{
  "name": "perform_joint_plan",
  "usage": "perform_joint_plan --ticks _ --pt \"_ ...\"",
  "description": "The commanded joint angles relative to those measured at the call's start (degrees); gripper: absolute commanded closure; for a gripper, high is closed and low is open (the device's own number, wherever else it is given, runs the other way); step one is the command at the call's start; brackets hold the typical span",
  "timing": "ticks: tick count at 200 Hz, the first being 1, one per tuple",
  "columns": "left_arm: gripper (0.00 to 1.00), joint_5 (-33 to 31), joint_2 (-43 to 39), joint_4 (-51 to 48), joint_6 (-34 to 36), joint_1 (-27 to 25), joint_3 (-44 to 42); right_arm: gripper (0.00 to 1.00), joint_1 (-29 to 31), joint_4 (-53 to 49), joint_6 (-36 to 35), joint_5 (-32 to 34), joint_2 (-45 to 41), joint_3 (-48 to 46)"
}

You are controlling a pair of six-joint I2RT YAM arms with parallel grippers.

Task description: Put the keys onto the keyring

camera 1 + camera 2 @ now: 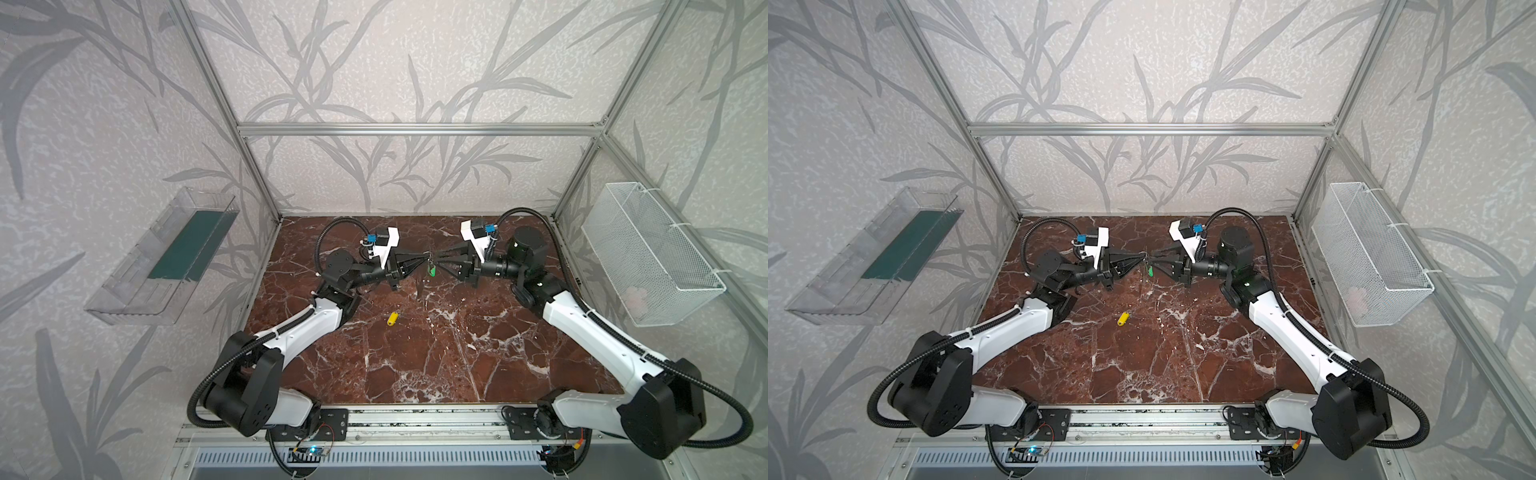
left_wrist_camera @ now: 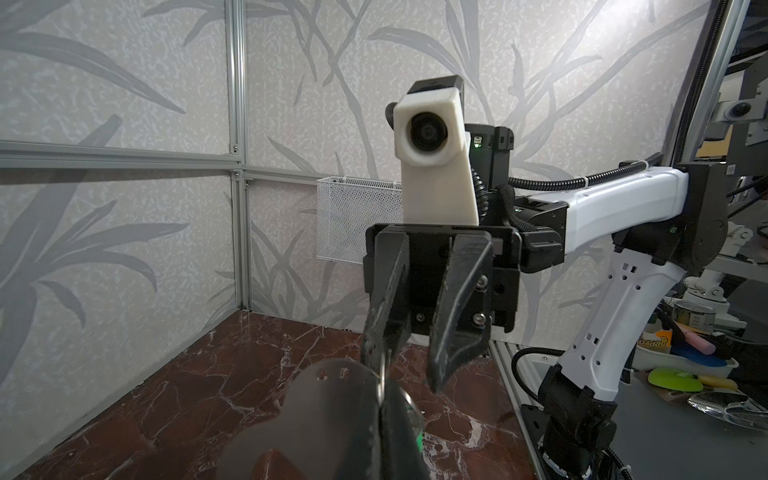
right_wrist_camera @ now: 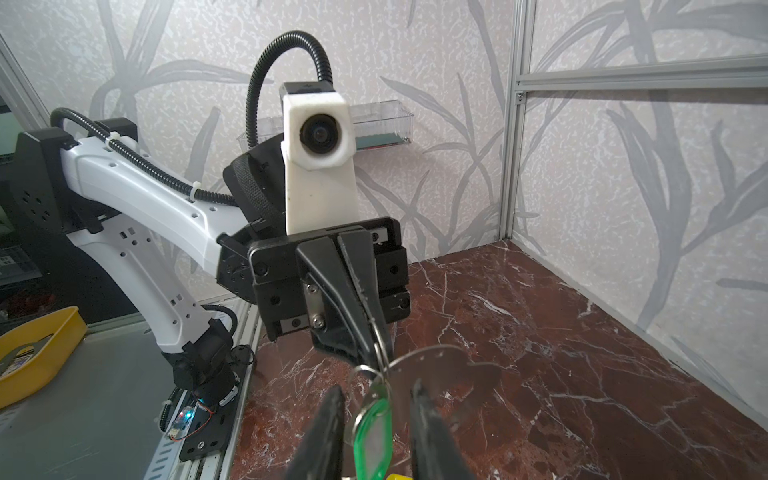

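**A:** Where's the keyring (image 3: 440,370)?

**B:** It's held in the air above the back half of the bench (image 1: 457,353). The left tool (image 3: 368,349) is clamped tight on its edge.

**A:** And the keys?

**B:** The green key (image 3: 372,436) dangles from a wire ring (image 3: 365,372) right by the plate's holed edge, clear of the bench. I can't tell whether that ring passes through a hole. The yellow key (image 1: 392,318) lies flat on the bench nearer the front, well apart from both tools.

**A:** What about the right tool (image 3: 374,388)?

**B:** It faces the left tool almost tip to tip in both top views. Its jaws stand apart. The green key hangs between its fingers (image 3: 428,428) with a gap on each side, so it grips nothing.
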Motion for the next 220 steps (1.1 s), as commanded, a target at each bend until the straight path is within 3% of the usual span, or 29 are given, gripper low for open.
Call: perform_joint_plan --ticks 1,88,220 --pt "1.0 1.2 -1.5 3.3 -1.1 -0.1 -0.1 0.72 0.2 2.9 0.5 -0.1 0.0 0.3" --pt "1.0 2.4 -0.9 4.7 -2.7 -0.1 0.5 0.84 0.4 4.3 1.9 -2.5 1.5 0.9" --pt "1.0 4.9 0.8 4.9 -5.0 -0.1 2.0 0.87 1.0 5.9 3.1 -3.8 2.8 2.0"
